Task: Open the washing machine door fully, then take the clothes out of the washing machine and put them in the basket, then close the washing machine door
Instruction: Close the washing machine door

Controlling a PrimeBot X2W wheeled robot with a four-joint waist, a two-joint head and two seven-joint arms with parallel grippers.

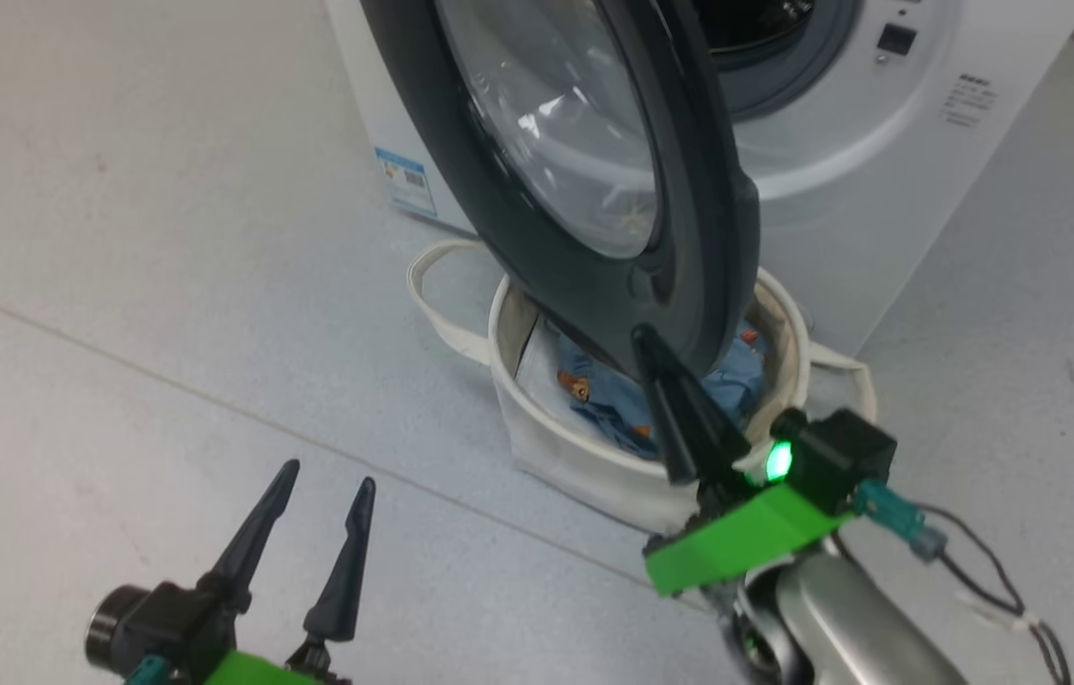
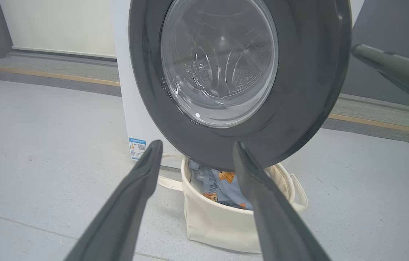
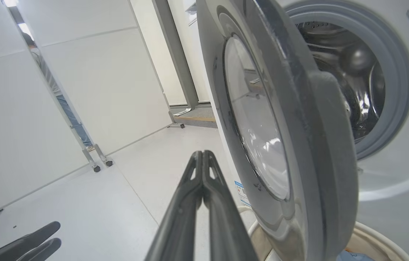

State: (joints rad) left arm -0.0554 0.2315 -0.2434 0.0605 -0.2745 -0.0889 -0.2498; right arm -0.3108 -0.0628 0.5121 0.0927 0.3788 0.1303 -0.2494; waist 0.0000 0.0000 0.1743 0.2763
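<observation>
Nearly finished: clothes (image 1: 594,409) in basket (image 1: 565,457), door (image 1: 584,276) open, needing closing; right tool (image 1: 643,338) pinched together beside its rim, left tool (image 1: 327,474) apart.

door (image 1: 698,190): black glossy rim, bulging clear glass; swung out from washer (image 1: 841,171), overhanging basket (image 1: 575,457).
washer: white front-loader, grey-rimmed drum mouth uncovered, blue sticker (image 1: 400,179) low on front.
basket: cream canvas, loop handles, upright on floor just before washer.
clothes (image 1: 603,395): light blue, orange-brown figures, crumpled inside basket.
</observation>
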